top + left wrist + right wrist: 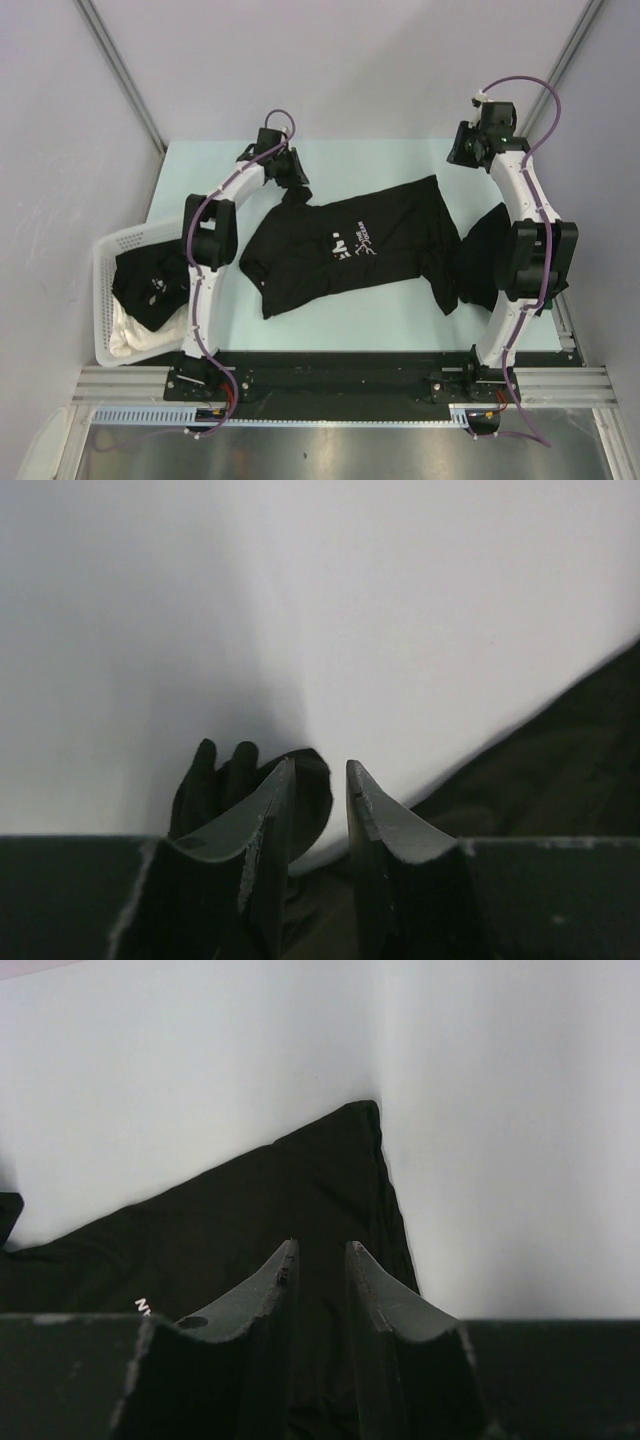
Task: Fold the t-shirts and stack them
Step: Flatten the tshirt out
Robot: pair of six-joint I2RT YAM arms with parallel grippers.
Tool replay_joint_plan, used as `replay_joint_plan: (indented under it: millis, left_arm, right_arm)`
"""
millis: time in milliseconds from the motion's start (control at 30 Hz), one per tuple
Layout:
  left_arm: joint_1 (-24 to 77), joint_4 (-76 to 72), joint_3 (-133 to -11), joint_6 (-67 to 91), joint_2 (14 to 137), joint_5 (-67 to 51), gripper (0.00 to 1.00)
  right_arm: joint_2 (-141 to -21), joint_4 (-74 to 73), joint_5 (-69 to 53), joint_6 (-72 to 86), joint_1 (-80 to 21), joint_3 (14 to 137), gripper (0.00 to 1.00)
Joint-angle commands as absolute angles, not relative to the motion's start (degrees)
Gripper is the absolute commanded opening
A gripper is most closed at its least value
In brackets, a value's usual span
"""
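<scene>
Well, nothing is folded yet: one t-shirt (350, 245) lies spread and rumpled mid-table, print up. A second t-shirt (482, 250) is bunched under my right arm, with more black cloth in the basket (103, 300). My left gripper (318, 765) is narrow at the far sleeve, grip unclear. My right gripper (320, 1245) is narrow and looks empty.

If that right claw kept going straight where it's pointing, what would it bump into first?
Probably the black t-shirt: its fabric lies straight ahead of the right gripper, just past the tips, though depth is unclear.
</scene>
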State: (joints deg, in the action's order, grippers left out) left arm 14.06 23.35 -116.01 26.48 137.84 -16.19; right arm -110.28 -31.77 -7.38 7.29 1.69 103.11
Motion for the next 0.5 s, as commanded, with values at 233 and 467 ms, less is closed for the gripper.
replay_joint_plan:
  millis: [233,467]
  left_arm:
    - [13.7,27.3,-120.8,25.0,136.1,-8.4,0.34]
    - [13.5,31.1,-120.8,23.4,135.4,-4.9,0.35]
  right_arm:
    - [-108.0,-30.3,-9.8,7.6,2.5,103.1,0.3]
    - [-108.8,-30.0,-10.4,8.2,2.6,103.3,0.3]
